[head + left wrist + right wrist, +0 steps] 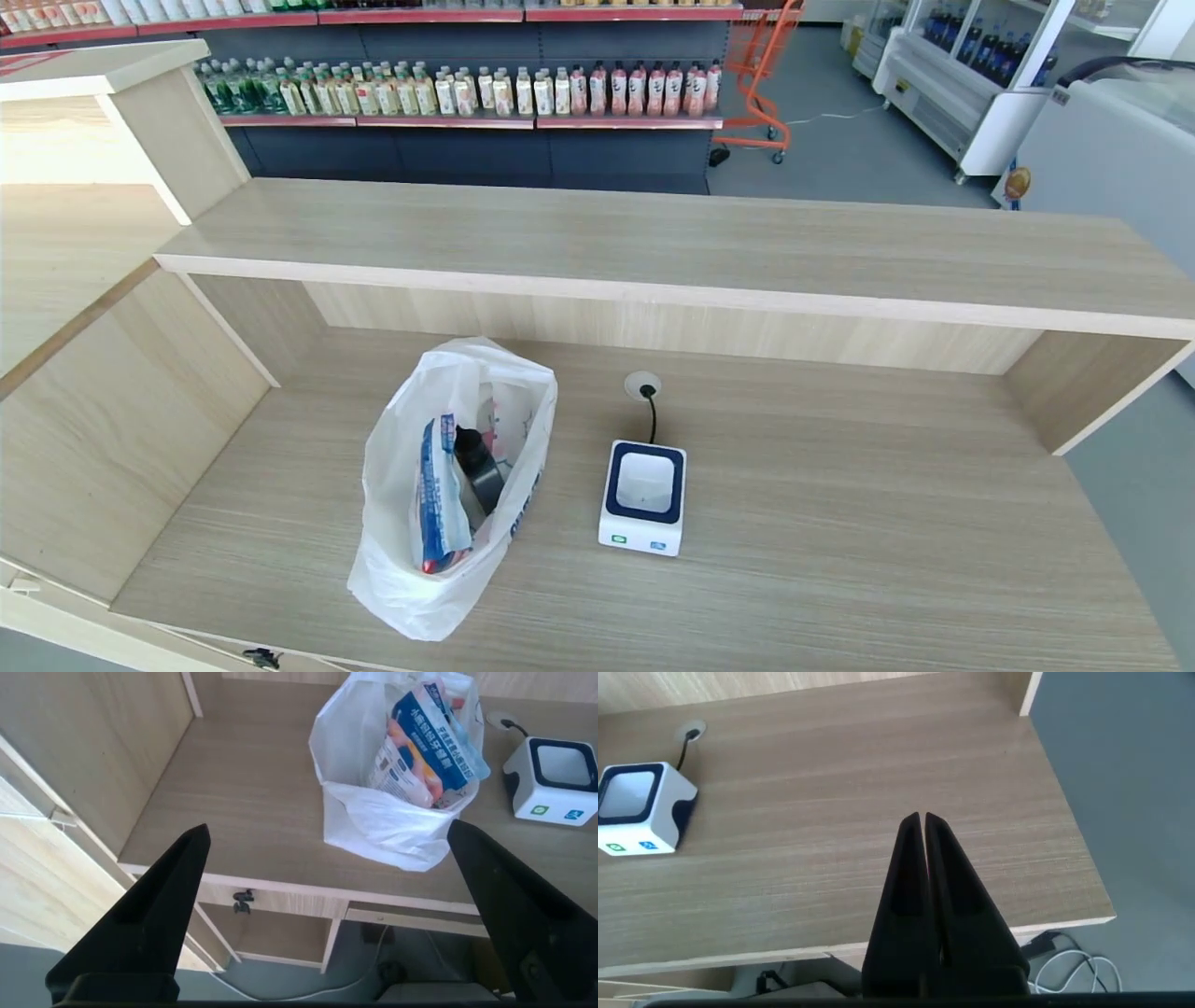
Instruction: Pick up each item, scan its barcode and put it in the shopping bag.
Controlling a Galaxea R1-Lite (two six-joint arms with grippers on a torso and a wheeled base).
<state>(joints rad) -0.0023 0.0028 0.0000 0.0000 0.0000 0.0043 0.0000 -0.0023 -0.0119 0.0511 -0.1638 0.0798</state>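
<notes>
While the counter [840,523] carries the bag [392,579] left of the scanner [642,495], our left gripper [327,924], spread wide and empty, hangs nearer the bag than our right gripper [923,821], pinched shut on nothing. Inside the bag a blue packet [437,495] stands on end beside a dark bottle [478,471]; its white print we leave unread.

Light: bright, even. Shadows: I log one, soft, beneath the shopping bag [397,812] ahead of my left gripper [329,831]. Head-view edges bowed.
</notes>
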